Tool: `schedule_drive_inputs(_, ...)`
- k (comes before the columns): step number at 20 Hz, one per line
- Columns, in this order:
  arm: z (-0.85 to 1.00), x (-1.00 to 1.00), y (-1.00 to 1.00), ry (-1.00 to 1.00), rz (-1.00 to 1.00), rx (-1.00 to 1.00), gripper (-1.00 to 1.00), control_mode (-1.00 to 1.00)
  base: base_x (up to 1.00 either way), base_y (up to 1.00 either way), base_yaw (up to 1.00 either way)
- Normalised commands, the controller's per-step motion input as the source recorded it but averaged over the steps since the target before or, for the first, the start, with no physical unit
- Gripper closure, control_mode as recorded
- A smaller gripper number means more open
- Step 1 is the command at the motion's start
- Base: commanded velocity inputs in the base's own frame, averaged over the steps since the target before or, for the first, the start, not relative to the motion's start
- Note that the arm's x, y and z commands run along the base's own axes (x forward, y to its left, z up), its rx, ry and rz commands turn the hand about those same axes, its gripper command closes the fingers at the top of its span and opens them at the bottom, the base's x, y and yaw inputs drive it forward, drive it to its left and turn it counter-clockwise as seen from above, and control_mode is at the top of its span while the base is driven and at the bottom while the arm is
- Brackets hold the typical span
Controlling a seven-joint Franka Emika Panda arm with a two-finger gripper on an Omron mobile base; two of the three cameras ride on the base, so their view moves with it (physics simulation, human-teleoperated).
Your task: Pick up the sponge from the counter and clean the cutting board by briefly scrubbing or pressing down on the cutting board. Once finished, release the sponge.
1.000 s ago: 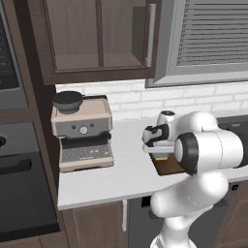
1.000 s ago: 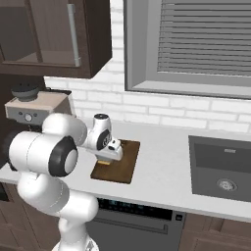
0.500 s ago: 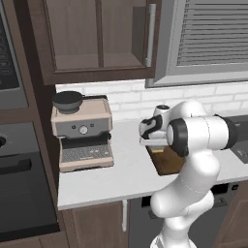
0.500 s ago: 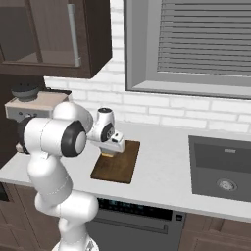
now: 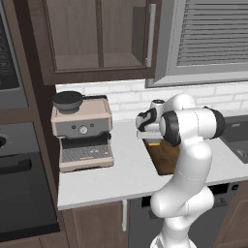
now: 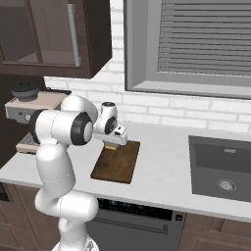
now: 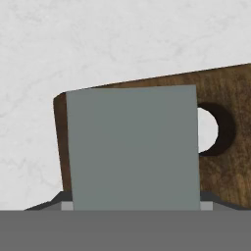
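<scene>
Tool (image 6: 112,145) clamped on sponge (image 7: 132,147), pressing it on cutting board (image 6: 116,162) far end; no legible labels.

Grained wood cutting board (image 7: 225,171), matt sponge (image 7: 132,147)

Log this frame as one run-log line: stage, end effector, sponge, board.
stage: sponge over board | end effector: shut on sponge | sponge: at far end of cutting board, by its hole | contact with board: cannot tell

Sponge (image 7: 132,147): grey-green top, yellow base; cutting board (image 6: 116,164): dark brown w/ grain; counter (image 6: 162,171): light grey-white, faintly mottled; backsplash (image 6: 196,110): white brick.
</scene>
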Motion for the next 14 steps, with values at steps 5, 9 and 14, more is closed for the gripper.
schedule_drive_inputs(5,-0.14,-0.2,0.0,0.0,0.0,0.0,1.0,-1.0,0.0,0.0,0.0)
schedule_drive_inputs(9,-0.07,-0.04,-0.09,0.0,0.0,0.0,1.0,-1.0,0.0,0.0,0.0)
schedule_drive_inputs(14,-0.04,-0.02,-0.21,0.0,0.0,0.0,1.0,-1.0,0.0,0.0,0.0)
